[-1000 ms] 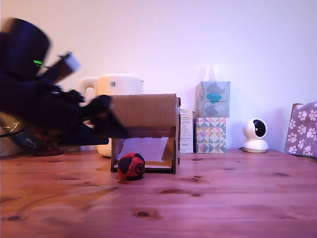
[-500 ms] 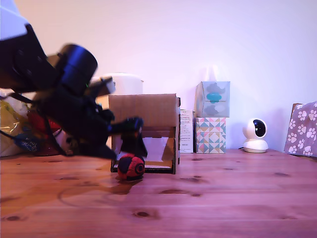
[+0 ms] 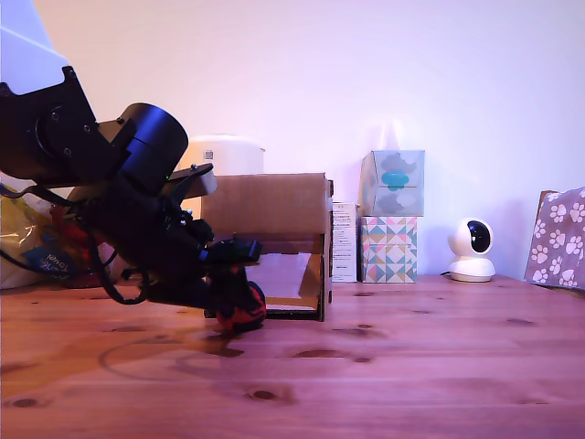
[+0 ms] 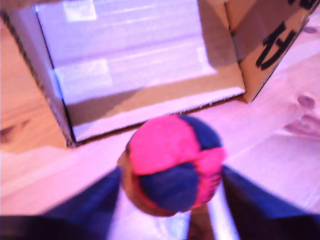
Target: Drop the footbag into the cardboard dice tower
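Two dark fingers (image 4: 95,205) of the claw (image 4: 170,200) stand apart around the footbag (image 4: 172,167), lower centre of the wrist view, on the desk (image 3: 411,357) before the cardboard tower (image 3: 267,242). Closing squarely across its middle looks wise.

Exterior view: bright, with a purple-pink cast. Wall (image 3: 457,73) evenly lit, brightest toward 12 o'clock. Arm (image 3: 110,201) near-silhouette, detail lost in black. Soft shadows on the table (image 3: 366,384) at 8 o'clock, beneath the arm. Background items sharp; no motion blur.

Wrist view: brighter, strongly magenta-tinted. The footbag (image 4: 172,162) soft-focused and oversaturated. Pale ramp of the cardboard dice tower (image 4: 130,60) glares, washed out toward 12 o'clock. Gripper fingers (image 4: 85,210) at 5 and 7 o'clock dark, blurred. Straight edges bow near the frame borders.
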Controlling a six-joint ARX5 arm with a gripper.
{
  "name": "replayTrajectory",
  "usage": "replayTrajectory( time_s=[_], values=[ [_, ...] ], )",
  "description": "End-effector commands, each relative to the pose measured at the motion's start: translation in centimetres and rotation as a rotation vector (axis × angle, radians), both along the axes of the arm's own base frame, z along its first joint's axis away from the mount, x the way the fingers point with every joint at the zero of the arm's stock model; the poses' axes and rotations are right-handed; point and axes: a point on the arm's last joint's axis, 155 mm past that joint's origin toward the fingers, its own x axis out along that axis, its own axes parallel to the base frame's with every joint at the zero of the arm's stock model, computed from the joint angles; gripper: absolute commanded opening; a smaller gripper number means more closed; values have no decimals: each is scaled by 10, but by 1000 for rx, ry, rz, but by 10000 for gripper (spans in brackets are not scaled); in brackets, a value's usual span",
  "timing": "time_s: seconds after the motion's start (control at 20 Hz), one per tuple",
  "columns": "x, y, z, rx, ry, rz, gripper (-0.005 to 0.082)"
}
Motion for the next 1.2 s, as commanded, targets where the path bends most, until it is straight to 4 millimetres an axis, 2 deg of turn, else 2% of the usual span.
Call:
replayTrajectory(
  time_s=[0.0,0.15,0.25,0.75,0.9,1.05,1.15],
  values=[
    [1,-3,-5,3,2,-10,123],
    [-10,-5,-2,1,42,-41,108],
    [-21,-4,9,2,75,-61,109],
    [-69,18,116,-13,39,-85,109],
    [-65,16,159,-73,-87,-86,109],
    [-47,7,208,-159,-284,-86,109],
    [-35,4,233,-206,-396,-72,109]
  ],
)
